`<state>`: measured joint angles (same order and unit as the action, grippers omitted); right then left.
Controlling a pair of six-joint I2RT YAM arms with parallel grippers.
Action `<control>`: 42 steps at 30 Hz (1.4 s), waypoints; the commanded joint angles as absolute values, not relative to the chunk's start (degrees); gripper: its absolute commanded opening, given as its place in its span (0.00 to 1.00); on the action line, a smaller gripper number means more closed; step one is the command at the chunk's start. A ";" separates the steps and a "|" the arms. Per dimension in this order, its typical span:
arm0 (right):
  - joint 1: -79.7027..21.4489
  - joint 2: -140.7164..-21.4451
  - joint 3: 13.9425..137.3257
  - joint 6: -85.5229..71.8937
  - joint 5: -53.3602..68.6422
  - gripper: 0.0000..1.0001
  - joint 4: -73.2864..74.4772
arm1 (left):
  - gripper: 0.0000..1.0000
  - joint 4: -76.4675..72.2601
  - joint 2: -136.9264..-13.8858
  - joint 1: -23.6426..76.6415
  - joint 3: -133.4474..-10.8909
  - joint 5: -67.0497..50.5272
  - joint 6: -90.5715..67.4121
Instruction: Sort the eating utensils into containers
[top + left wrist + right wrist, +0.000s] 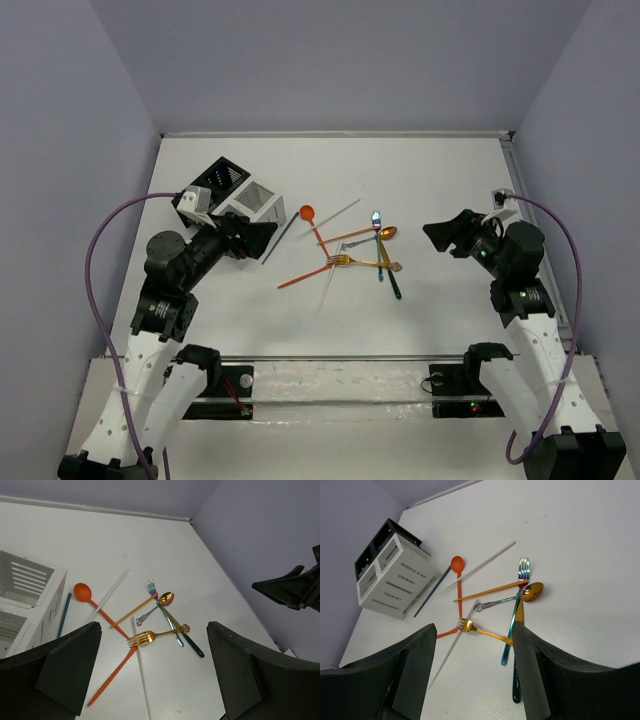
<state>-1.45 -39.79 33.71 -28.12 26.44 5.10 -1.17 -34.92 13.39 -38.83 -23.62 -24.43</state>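
Both end effectors hang spread wide with nothing between the fingers. My left end effector (262, 237) sits just beside the white caddy (255, 198), and my right end effector (440, 238) is on the opposite side of the pile, each pointing in at it. No utensil is lifted and no handle shows above either caddy, so I judge the sorting to be at its very first pick. The eating utensils (345, 258) lie loose mid-worktop (430, 165), crossed over one another. Containers: 2, the black caddy (222, 178) touching the white one at the left rear. Utensils, as far as the overlaps let me count, 10: 1 orange spoon (82, 591), 1 longer orange piece (112, 677), 1 thin orange stick (134, 611), 2 white sticks (111, 592), 1 dark stick (64, 615) beside the white caddy, 1 gold fork (147, 637), 1 gold spoon (166, 598), 1 iridescent fork (152, 585) and 1 dark-handled piece (194, 646). Next I would take an outlier that nothing crosses, likely the dark stick on my left, straddling it low against the worktop before closing.
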 commanded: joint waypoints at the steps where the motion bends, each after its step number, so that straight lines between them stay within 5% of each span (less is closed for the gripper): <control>1: -1.05 -39.11 33.58 -27.42 23.65 0.68 0.70 | 0.99 -6.41 -38.14 13.01 -41.13 -26.36 -26.45; 9: -1.05 -38.50 30.59 -28.12 22.24 0.66 -2.99 | 0.99 -18.80 -46.30 13.62 -42.18 -32.60 -33.39; 15: -1.05 -38.32 29.44 -28.04 20.13 0.64 -2.20 | 0.93 -14.87 -61.03 28.10 -53.04 -18.39 -30.51; 22: -1.05 -35.25 28.48 -28.56 17.84 0.62 -1.14 | 0.69 -5.01 -82.15 36.12 -68.98 4.47 -15.92; 30: -2.20 -33.58 28.39 -28.83 17.05 0.61 -0.62 | 0.67 4.82 -107.28 36.12 -87.68 1.15 -1.68; 42: -2.20 -33.92 28.30 -28.74 17.84 0.61 -0.79 | 0.64 13.18 -124.52 36.65 -104.05 0.35 6.76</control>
<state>-1.91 -34.00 28.64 -28.53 18.15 1.04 10.09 -122.23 36.32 -98.30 0.05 2.42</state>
